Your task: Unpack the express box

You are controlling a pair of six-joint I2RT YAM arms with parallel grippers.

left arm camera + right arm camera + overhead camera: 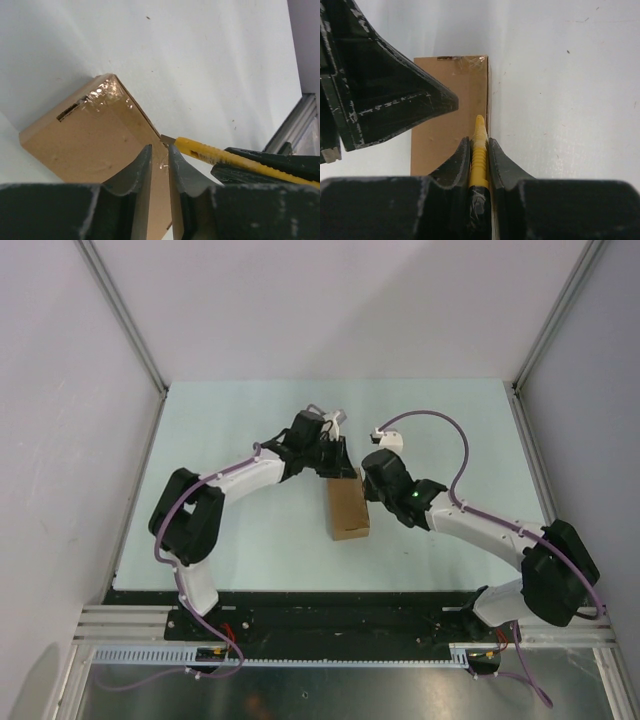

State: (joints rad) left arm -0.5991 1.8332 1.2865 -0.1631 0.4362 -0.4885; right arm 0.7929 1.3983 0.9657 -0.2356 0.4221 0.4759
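Observation:
The express box (349, 512) is a small brown cardboard carton lying flat mid-table, with clear tape on its far end (107, 95). My right gripper (366, 483) is shut on the yellow-and-black utility knife (479, 131). The knife's blade tip (168, 138) touches the box's right edge near the far end. My left gripper (337, 471) hangs over the far end of the box. Its fingers (142, 165) stand almost together with nothing between them, low over the box top (450, 105). The left gripper's black body (385, 100) shows in the right wrist view.
The pale table (250, 430) is walled by white panels on three sides, with metal posts at the back corners (520, 385). A metal rail (295, 127) runs along the table's edge. A white wrist camera sits on the right gripper.

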